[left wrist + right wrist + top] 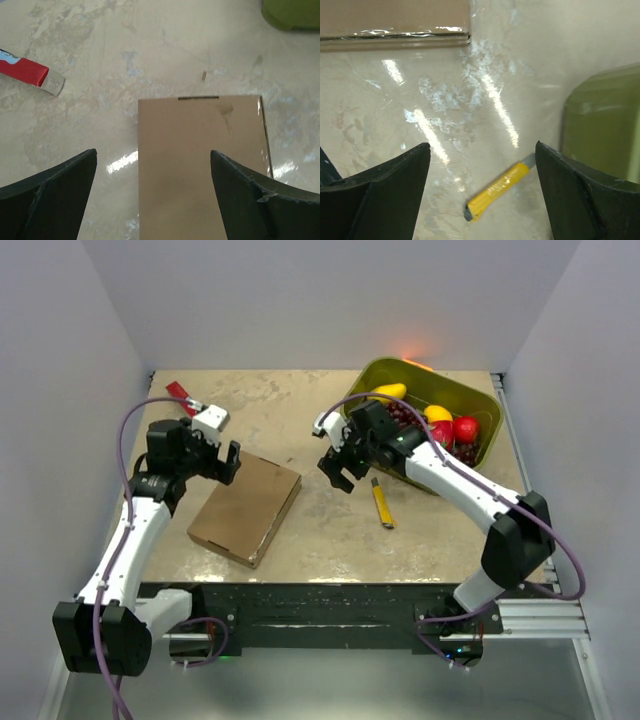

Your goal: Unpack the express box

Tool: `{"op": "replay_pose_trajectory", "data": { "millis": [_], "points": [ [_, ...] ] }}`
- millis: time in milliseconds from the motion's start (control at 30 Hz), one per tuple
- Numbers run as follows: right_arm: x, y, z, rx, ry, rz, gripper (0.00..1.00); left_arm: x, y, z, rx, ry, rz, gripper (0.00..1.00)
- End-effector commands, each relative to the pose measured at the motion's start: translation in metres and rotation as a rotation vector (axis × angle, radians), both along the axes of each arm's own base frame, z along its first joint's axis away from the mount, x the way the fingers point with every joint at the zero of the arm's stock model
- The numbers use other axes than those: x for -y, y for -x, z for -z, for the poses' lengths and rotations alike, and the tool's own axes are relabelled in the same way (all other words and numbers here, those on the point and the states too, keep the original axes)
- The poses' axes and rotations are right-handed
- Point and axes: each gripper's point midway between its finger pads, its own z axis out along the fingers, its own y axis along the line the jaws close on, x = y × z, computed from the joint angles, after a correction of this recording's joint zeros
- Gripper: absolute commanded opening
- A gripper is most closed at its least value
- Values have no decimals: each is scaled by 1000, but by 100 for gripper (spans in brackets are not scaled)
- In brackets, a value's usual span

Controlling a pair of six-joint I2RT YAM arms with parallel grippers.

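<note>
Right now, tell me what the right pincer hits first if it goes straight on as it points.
Probably the yellow box cutter on the table, ahead of the right pincer; depth is unclear.

An olive-green tub [450, 385] occupies the upper right of the top view. It contains a yellow fruit [390, 391], a red fruit [465, 428] and dark grapes [405, 415]. A yellow utility knife [383, 504] lies flat on the mottled beige table [330, 530], just below the tub. A red packet [181, 392] with a silver end lies at upper left, well apart from both.
</note>
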Motion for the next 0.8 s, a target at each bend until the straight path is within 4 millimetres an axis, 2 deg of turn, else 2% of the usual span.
{"op": "replay_pose_trajectory", "data": {
  "millis": [0,133,167,200,233,267,300,333,433,467,500,567,600,633,667,700,733,767],
  "points": [
    [-28,3,12,-93,-92,38,86,-11,34,31,-54,-186,135,99],
    [-45,6,41,-117,-31,1,81,-25,52,59,-182,-263,179,99],
    [-48,6,51,-137,-22,-3,74,-27,54,60,-202,-269,195,98],
    [-53,4,57,-144,-32,-8,71,-27,63,69,-262,-260,218,98],
    [-58,4,64,-164,-29,-20,69,-18,69,78,-319,-227,279,98],
    [-65,13,87,-231,2,-53,66,-24,69,76,-330,-243,312,96],
    [-73,9,83,-226,-9,-63,65,-22,82,85,-406,-235,356,91],
    [-78,9,85,-234,-14,-69,64,-24,85,85,-411,-250,378,90],
    [-87,-4,88,-218,-12,-46,63,-33,90,81,-312,-368,444,93],
    [-85,-8,88,-203,2,-32,63,-35,97,90,-294,-413,489,93],
    [-78,-17,82,-154,25,4,62,-35,96,85,-233,-442,490,95],
    [-61,-24,76,-107,60,59,61,-34,102,91,-210,-461,522,96],
    [-47,-21,80,-104,87,93,61,-32,102,88,-188,-461,526,96],
    [-33,-22,63,-62,83,153,61,-28,100,87,-171,-442,534,96],
    [-19,-19,60,-56,94,186,59,-26,99,87,-170,-416,514,96],
    [-3,-7,72,-77,133,207,58,-24,90,82,-139,-406,496,96],
    [11,-5,59,-36,138,248,57,-22,85,79,-127,-389,485,96],
    [22,1,63,-44,162,261,54,-21,80,75,-122,-363,458,96]
  ]
}}
